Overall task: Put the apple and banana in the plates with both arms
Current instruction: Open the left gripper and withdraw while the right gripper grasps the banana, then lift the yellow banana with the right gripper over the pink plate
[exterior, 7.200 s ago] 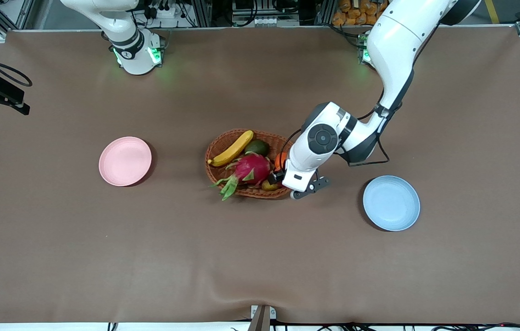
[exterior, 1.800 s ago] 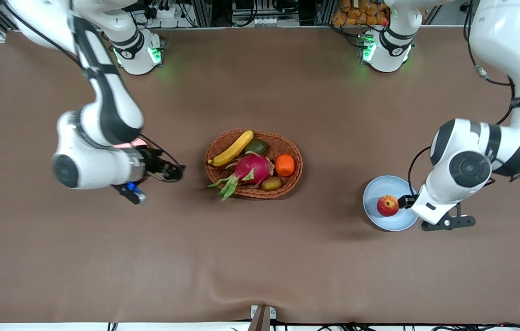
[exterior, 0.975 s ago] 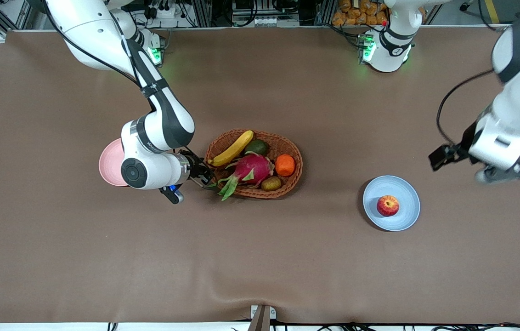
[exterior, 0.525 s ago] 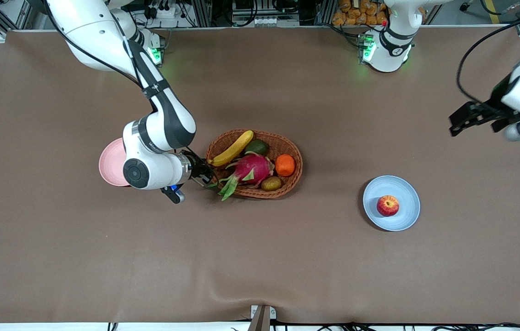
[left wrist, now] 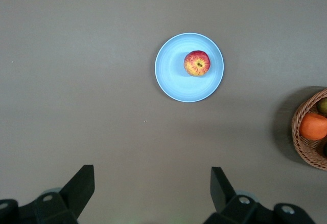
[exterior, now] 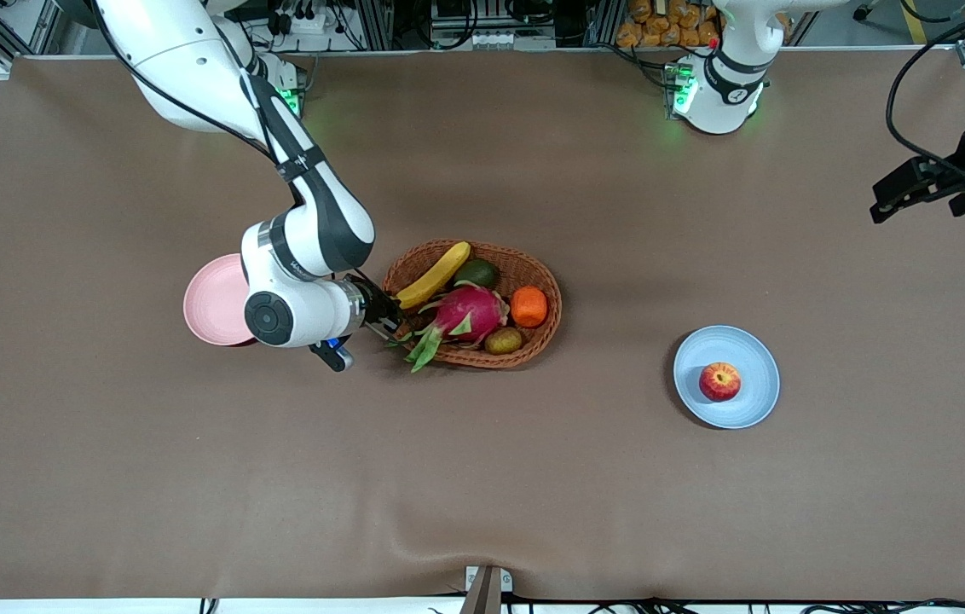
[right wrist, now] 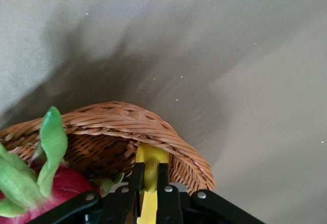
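The yellow banana (exterior: 434,275) lies in the brown wicker basket (exterior: 540,333), its lower end toward the right arm's end of the table. My right gripper (right wrist: 151,172) is shut on that end of the banana (right wrist: 149,158) at the basket rim (right wrist: 153,127). The red apple (exterior: 719,381) sits on the pale blue plate (exterior: 755,354), also seen as apple (left wrist: 197,63) on plate (left wrist: 171,75) in the left wrist view. The pale pink plate (exterior: 210,300) is partly hidden by the right arm. My left gripper (left wrist: 152,185) hangs open high over the table's edge at the left arm's end.
The basket also holds a pink dragon fruit (exterior: 467,312), an orange fruit (exterior: 528,306), a green fruit (exterior: 477,273) and a small brown fruit (exterior: 502,341). Bare brown tablecloth (exterior: 482,477) spreads around the basket and plates.
My right gripper has closed on the banana's end at the basket rim. The left arm has kept rising and drawing away from the blue plate toward its end of the table.
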### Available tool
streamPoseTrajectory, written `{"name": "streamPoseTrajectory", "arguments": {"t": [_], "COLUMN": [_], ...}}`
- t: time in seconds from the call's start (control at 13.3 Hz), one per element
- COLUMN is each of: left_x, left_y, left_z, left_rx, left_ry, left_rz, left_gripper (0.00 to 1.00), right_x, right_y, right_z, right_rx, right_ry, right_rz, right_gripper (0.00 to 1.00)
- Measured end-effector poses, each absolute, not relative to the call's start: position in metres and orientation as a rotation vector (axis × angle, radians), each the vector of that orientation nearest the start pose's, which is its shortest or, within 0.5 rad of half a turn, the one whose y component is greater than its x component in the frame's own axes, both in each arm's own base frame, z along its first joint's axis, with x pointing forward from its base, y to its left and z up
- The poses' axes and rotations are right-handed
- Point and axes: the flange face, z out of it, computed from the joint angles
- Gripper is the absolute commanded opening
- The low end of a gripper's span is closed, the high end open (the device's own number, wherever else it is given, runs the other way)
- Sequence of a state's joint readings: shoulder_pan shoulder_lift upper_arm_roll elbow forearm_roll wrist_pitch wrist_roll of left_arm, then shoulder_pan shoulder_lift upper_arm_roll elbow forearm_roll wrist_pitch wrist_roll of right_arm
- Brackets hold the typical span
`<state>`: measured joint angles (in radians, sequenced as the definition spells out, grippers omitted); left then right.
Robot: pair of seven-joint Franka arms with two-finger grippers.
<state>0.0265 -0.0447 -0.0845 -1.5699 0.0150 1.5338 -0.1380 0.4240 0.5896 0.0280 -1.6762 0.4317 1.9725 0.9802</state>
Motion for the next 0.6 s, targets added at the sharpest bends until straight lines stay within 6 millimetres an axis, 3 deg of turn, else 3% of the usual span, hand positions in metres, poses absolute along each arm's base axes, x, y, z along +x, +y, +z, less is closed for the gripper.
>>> {"name": "streamPoseTrajectory", "arguments": {"t": [0.38,0.6], "left_x": [0.535,0.534], "left_y": [-0.039,-0.041], "left_z": [0.644,0.642], "left_rx": [-3.122,-3.121], "left_ry": [-0.066,-0.056], "left_rz": [0.009,0.021], "left_gripper": [1.00,1.00], "right_x": [0.574,0.576], "right_y": [0.306,0.305], "right_z": [0.248,0.274], "right_rx": [-2.747,-2.764], "right_ry": [1.095,1.055], "right_rz": [0.714,0.805], "right_gripper": [0.00,0.00]}}
